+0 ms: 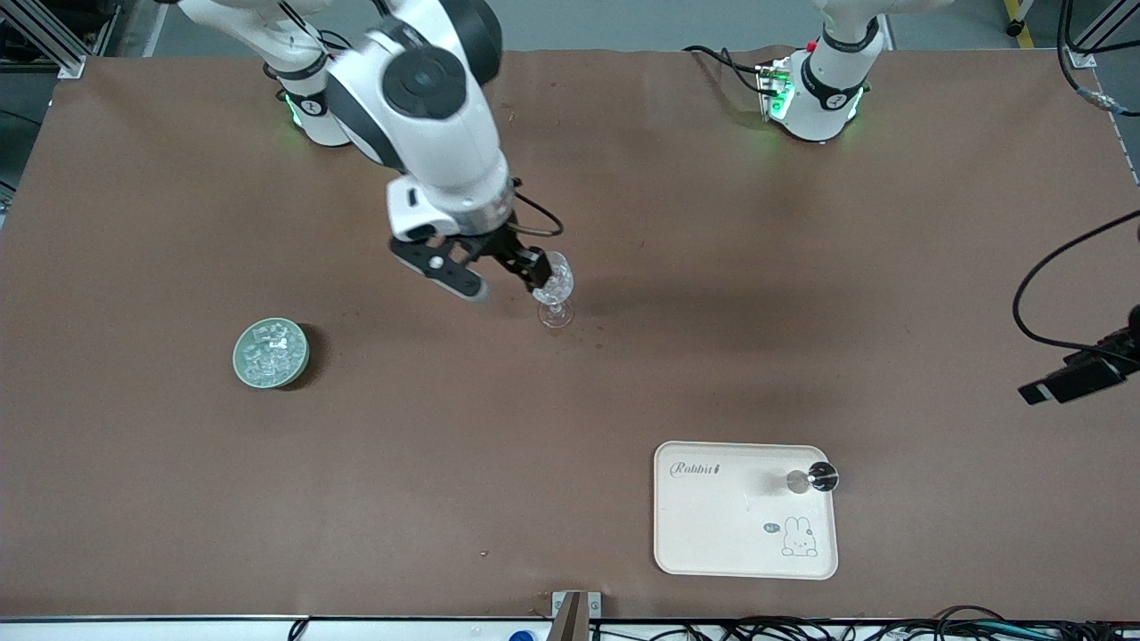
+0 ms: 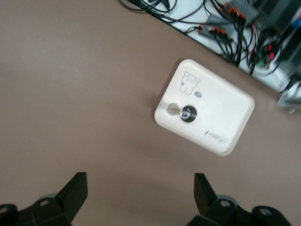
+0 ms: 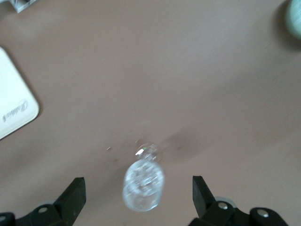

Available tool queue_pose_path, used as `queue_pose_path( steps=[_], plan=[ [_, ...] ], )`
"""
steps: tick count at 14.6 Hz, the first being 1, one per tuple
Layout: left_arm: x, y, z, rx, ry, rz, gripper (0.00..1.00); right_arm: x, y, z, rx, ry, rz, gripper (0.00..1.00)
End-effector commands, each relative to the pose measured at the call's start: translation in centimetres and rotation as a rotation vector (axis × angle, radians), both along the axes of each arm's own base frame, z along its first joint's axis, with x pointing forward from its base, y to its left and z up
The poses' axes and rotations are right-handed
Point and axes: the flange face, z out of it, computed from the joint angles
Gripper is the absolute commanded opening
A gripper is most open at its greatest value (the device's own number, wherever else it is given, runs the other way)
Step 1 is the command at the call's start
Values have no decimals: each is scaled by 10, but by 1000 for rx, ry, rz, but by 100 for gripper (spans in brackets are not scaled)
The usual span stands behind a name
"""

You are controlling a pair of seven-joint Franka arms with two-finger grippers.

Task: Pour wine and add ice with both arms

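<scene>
Right gripper [image 1: 503, 276] hovers high over the middle of the brown table [image 1: 802, 294], its fingers spread wide above the clear stemmed glass [image 1: 556, 287] without touching it; the right wrist view shows the glass [image 3: 144, 184] centred in the gap between the two black fingers [image 3: 70, 197], upright on its foot. Ice [image 1: 270, 351], a heap of small clear cubes, lies in a round green dish [image 1: 241, 367] toward the right arm's end of the table, nearer the front edge than the glass. Left gripper [image 2: 141, 193] waits high over the table, open and holding nothing, with the cream tray [image 2: 225, 122] below it. That tray [image 1: 712, 525] sits near the front edge, toward the left arm's end, and a small shiny metal cup [image 1: 822, 477] stands on it at one rim.
</scene>
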Motion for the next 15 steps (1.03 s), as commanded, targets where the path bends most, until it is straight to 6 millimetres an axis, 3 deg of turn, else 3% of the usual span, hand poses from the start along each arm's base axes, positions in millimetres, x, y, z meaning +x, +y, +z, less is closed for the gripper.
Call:
queue_pose_path(
  steps=[1,5,8,12,15],
  plan=[
    [-41,-29,18,119,-2,-159,100,9,-75,46,-102,-46,50,100],
    [-99,-42,37,146,-19,-321,100,33,-168,78,-151,-51,93,100],
    [-134,-57,39,158,-41,-347,100,46,-261,96,-123,-5,189,100],
    [-141,-68,37,155,-27,-358,100,48,-355,108,-107,28,303,100],
    [-134,-68,32,154,-6,-353,100,38,-397,112,-80,25,345,100]
  ],
)
